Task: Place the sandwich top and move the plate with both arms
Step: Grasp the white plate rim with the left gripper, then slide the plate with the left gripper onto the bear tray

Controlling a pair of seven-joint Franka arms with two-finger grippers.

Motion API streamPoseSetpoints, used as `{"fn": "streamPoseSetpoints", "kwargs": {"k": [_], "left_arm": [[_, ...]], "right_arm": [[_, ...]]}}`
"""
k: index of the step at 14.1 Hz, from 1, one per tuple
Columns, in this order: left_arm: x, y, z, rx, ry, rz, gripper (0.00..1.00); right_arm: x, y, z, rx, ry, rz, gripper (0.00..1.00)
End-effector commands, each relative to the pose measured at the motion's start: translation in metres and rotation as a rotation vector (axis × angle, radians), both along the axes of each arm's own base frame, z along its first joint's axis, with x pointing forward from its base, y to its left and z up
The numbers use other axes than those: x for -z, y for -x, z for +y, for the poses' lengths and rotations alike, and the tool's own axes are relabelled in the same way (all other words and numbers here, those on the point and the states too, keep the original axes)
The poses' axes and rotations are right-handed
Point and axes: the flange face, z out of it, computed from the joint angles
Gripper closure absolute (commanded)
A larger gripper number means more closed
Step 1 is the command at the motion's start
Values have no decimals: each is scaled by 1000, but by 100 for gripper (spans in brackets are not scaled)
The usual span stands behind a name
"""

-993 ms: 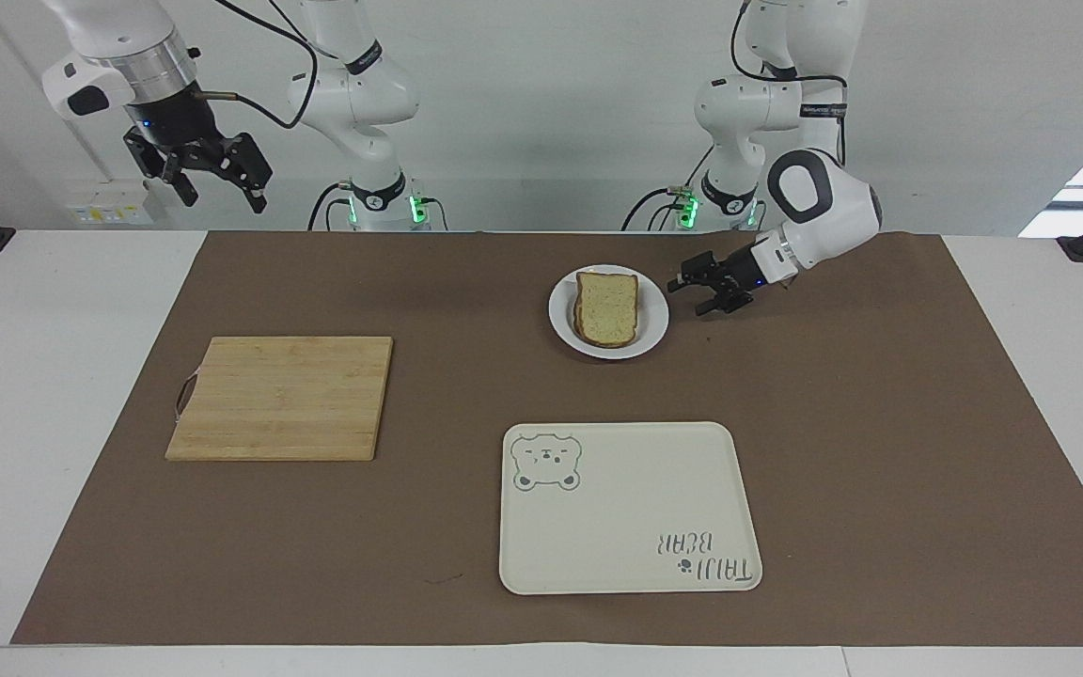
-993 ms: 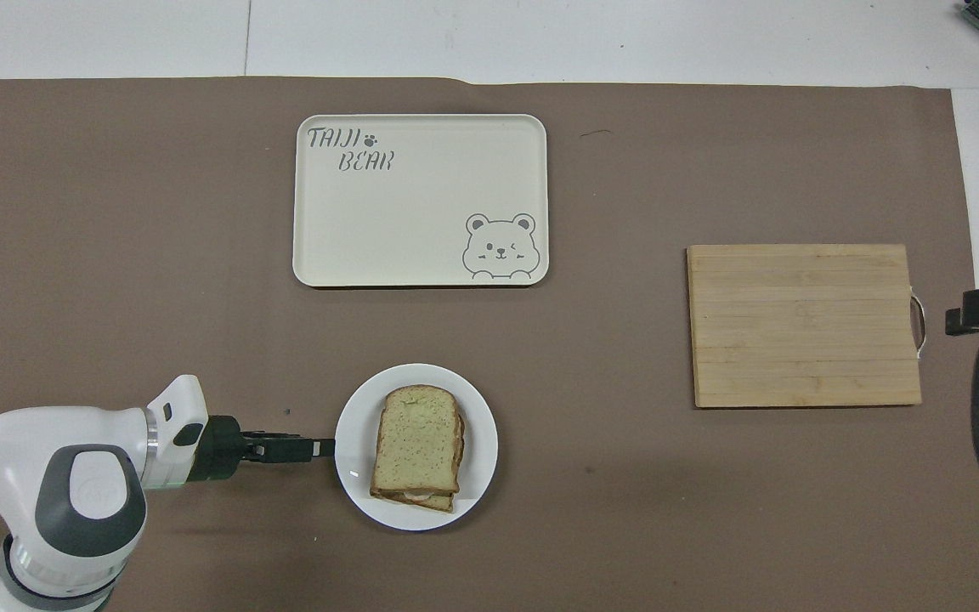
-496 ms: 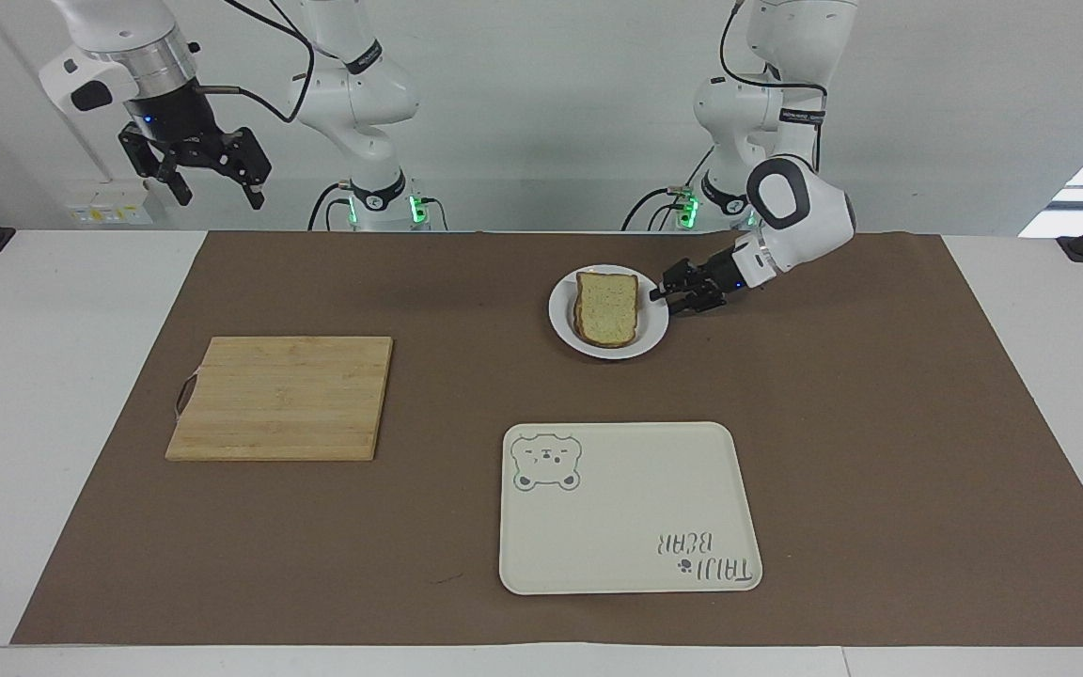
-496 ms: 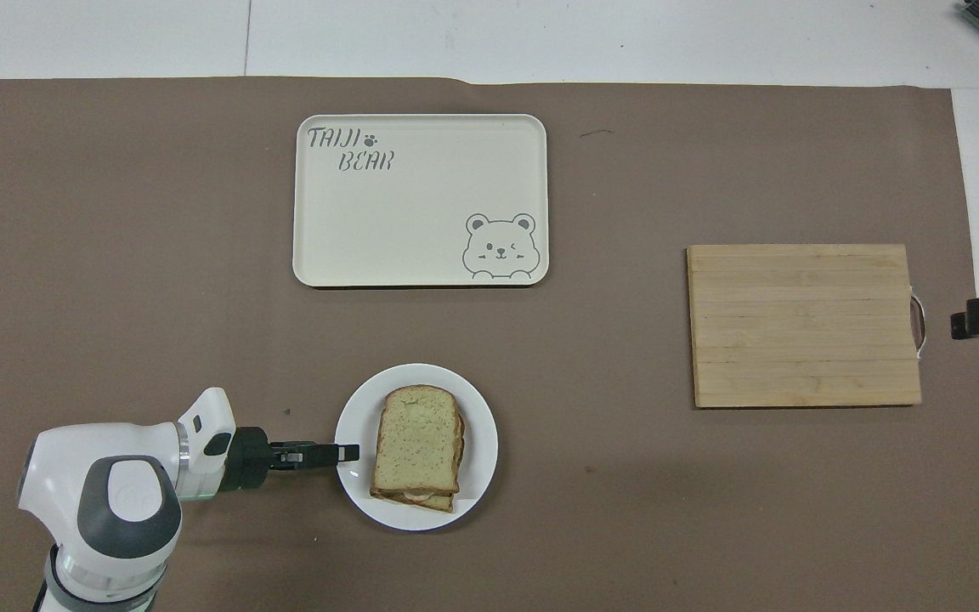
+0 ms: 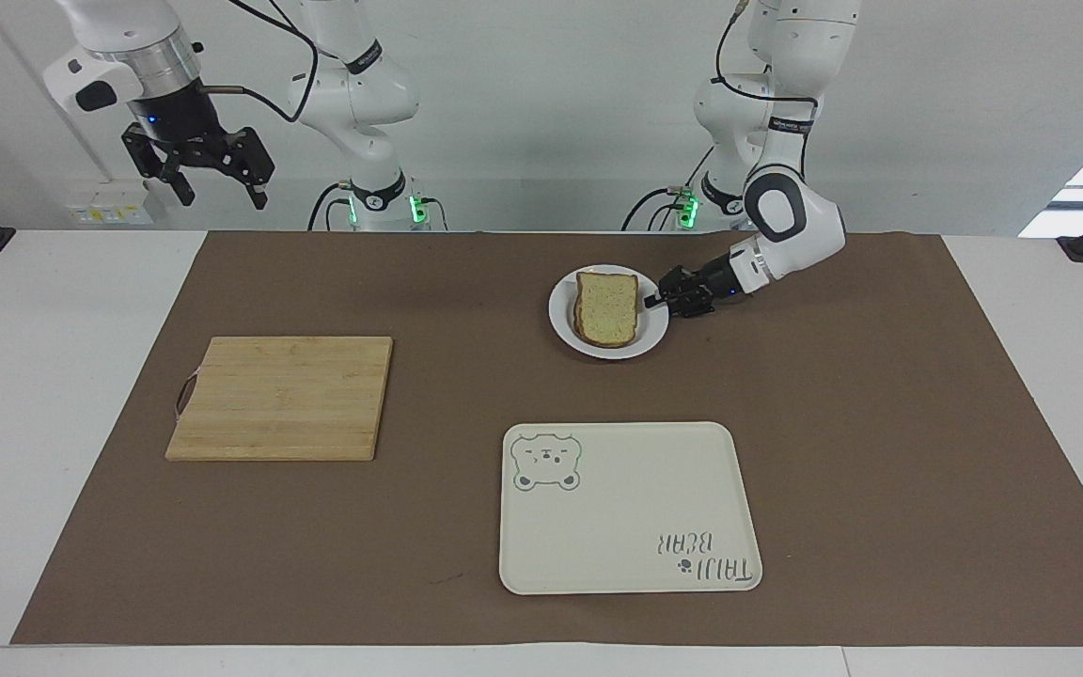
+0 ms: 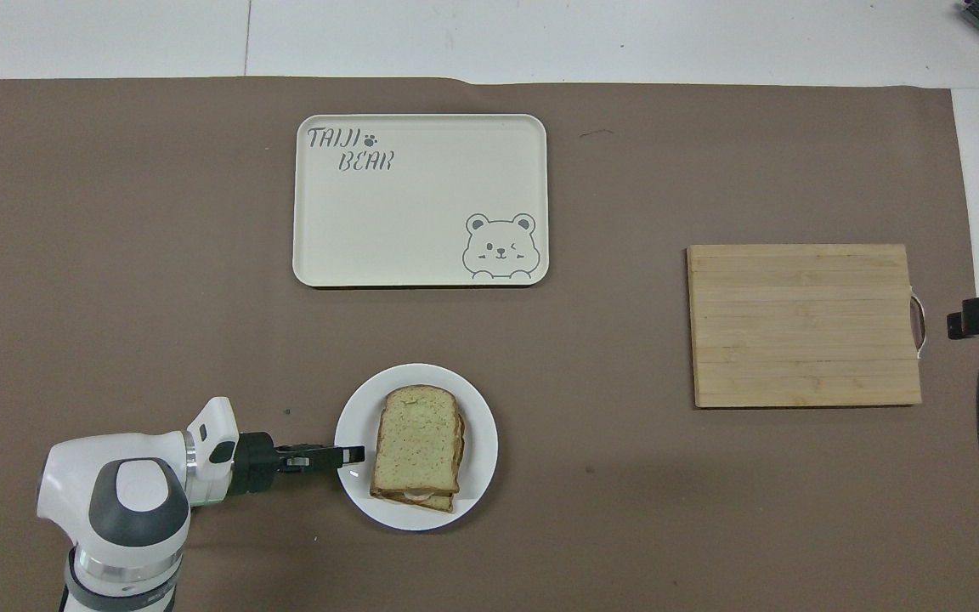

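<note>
On a desk (image 5: 71, 395) laid with brown paper, the sandwich top (image 5: 606, 305) already sits on the stack on the plate (image 5: 598, 349), near the robots. The left gripper (image 5: 656, 300) reaches in low and slanted downward, its jaws around the plate's rim; whether they have clamped it cannot be told. The right gripper (image 5: 220, 193) waits open, raised over the desk's edge at its own end; next, probably, a firm pinch and lift.

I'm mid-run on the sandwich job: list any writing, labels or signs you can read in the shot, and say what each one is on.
"TAIJI BEAR", with a small paw print after TAIJI: printed on the cream tray, at the corner diagonally across from its winking bear drawing.
Small sticker on the wall under the right gripper: too small to read.
Dark bands on the arms' joints: lettering too small to read.
The plate, sandwich top and cutting board: no text.
</note>
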Motion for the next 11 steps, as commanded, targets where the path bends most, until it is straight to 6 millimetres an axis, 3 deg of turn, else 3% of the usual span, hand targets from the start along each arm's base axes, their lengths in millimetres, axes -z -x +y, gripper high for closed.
{"fn": "streamPoseSetpoints", "kwargs": {"k": [1, 4, 11], "left_arm": [[4, 4, 0, 3, 18, -12, 74], [3, 3, 6, -5, 39, -9, 98], [3, 4, 10, -17, 55, 3, 100]], "right_arm": [[-1, 1, 0, -26, 9, -15, 0], [4, 0, -1, -19, 8, -35, 0], [3, 0, -4, -17, 5, -37, 0]]}}
